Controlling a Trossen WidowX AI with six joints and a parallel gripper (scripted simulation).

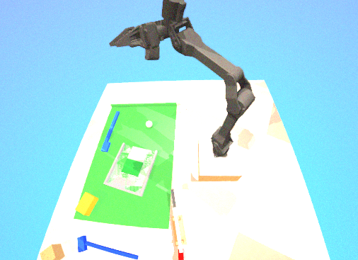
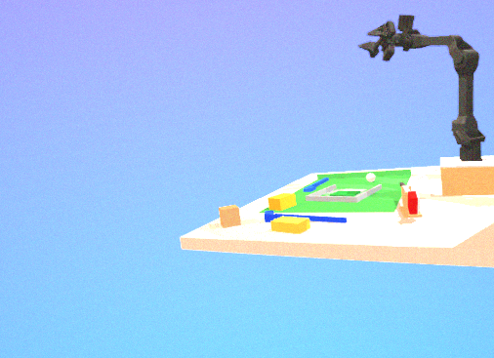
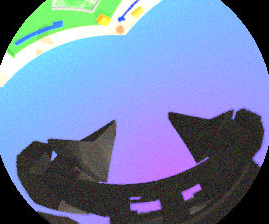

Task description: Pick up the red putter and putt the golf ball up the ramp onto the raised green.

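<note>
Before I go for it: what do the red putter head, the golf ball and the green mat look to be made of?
Red putter head: flat, even red, looks like hard painted plastic or wood; too small to tell.
Golf ball: plain matte white, no dimples visible, likely hard plastic.
Green mat: thin flat sheet with pale streaks, smooth rather than fuzzy turf.

1. The tool [image 1: 114,41] hangs open, high above the table [image 1: 262,199], with free air all round it.
2. The red putter [image 2: 412,202] stands at the green mat's [image 1: 102,199] edge, well apart from the yellow block [image 1: 87,203] and the blue putter [image 1: 106,248].
</note>
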